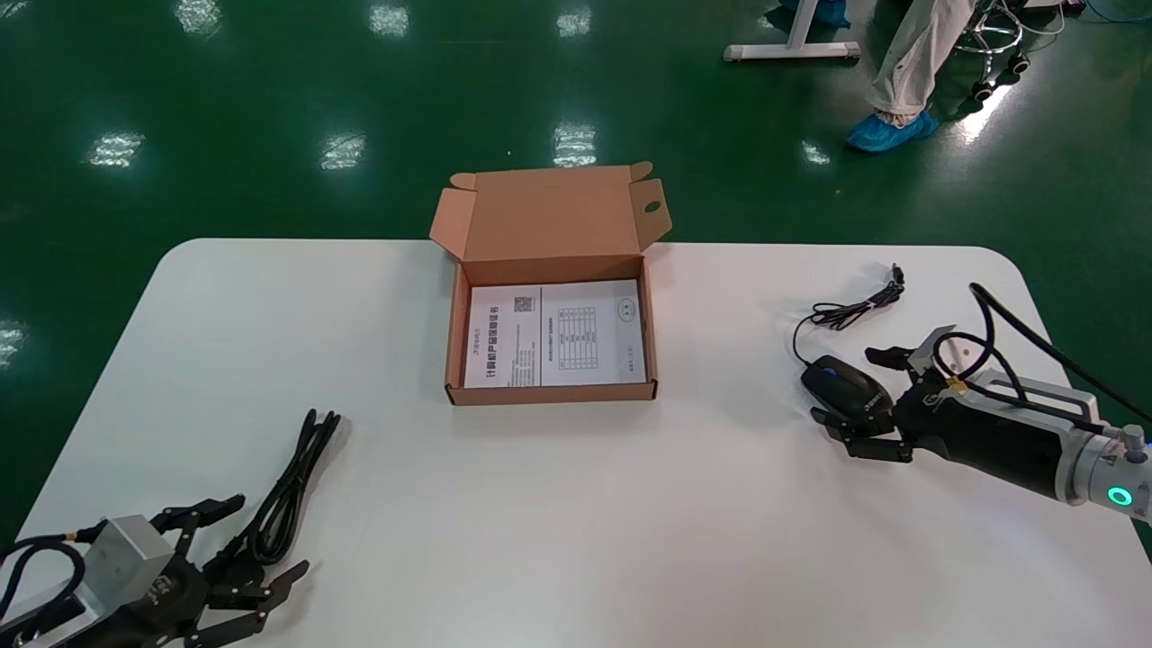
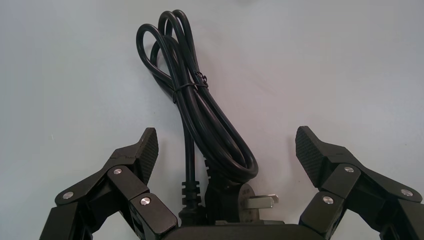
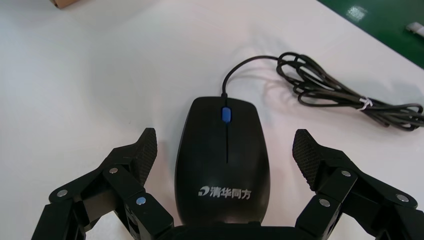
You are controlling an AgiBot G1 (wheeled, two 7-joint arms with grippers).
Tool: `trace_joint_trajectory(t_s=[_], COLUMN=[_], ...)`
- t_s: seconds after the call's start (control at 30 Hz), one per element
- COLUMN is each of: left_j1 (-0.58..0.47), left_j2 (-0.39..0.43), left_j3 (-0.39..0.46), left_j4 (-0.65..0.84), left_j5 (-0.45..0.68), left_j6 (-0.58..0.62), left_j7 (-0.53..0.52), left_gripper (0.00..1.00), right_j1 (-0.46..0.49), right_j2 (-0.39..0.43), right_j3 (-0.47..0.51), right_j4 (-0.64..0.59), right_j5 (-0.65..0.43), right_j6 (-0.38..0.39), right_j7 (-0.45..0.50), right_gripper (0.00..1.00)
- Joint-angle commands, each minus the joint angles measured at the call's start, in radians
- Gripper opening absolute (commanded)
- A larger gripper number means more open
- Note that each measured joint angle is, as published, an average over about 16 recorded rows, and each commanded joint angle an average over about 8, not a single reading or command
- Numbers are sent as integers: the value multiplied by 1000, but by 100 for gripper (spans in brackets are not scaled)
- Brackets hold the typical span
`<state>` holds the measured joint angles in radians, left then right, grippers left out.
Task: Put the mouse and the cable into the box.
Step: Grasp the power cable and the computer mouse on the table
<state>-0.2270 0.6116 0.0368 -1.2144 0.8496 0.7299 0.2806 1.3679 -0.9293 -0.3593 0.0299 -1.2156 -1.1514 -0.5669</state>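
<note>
**Table** (image 1: 576, 522): white, rounded corners; carries all items below.

**Box** (image 1: 551, 393): brown cardboard, at the middle of the table's far edge. Lid open and standing up at the back. A printed sheet (image 1: 558, 335) lies flat on its floor; nothing else inside.

**Mouse** (image 3: 222, 160): black, blue scroll wheel, on the table close to the right edge, outside the box. Its thin cord (image 1: 855, 310) runs toward the far right corner, where it lies in a tied bundle.

**Cable** (image 1: 292, 486): black power lead, folded and tied into a long loop, near the front left corner of the table, outside the box. Its plug end points to the front edge.

**Right hand** (image 1: 844, 387): low at the right edge, spread wide. One finger pad (image 3: 148, 150) sits on each side of the mouse, both clear of it; nothing gripped.

**Left hand** (image 1: 270, 533): low at the front left corner, spread wide astride the cable's plug end. Its pads (image 2: 149, 147) stand apart from the cable; nothing gripped.
</note>
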Motion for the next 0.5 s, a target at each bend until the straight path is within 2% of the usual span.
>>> trace_joint_trajectory(t_s=[0.03, 0.2, 0.23, 0.3, 0.37, 0.5], left_j1=[1, 2, 2, 2, 2, 3], left_j2=[0, -1, -1, -1, 0, 0], left_j3=[0, 1, 1, 1, 1, 1], left_j4=[-2, -4, -4, -4, -4, -4], left_j5=[0, 1, 1, 1, 1, 1], left_j6=[-2, -4, -4, -5, -6, -6], left_j7=[-2, -3, -3, -3, -4, -4], left_gripper=[100, 99, 96, 82, 63, 22], right_j1=[-1, -1, 0, 2, 4, 7], right_j2=[-1, 1, 1, 1, 2, 2], right_j3=[0, -3, -4, -6, -9, -10], right_j4=[-3, -13, -15, -20, -23, -25], right_j5=[0, -4, -6, -9, -12, -16], right_j6=[1, -1, -2, -3, -4, -5], right_j7=[-1, 6, 10, 18, 23, 27], right_gripper=[100, 100, 100, 100, 81, 31])
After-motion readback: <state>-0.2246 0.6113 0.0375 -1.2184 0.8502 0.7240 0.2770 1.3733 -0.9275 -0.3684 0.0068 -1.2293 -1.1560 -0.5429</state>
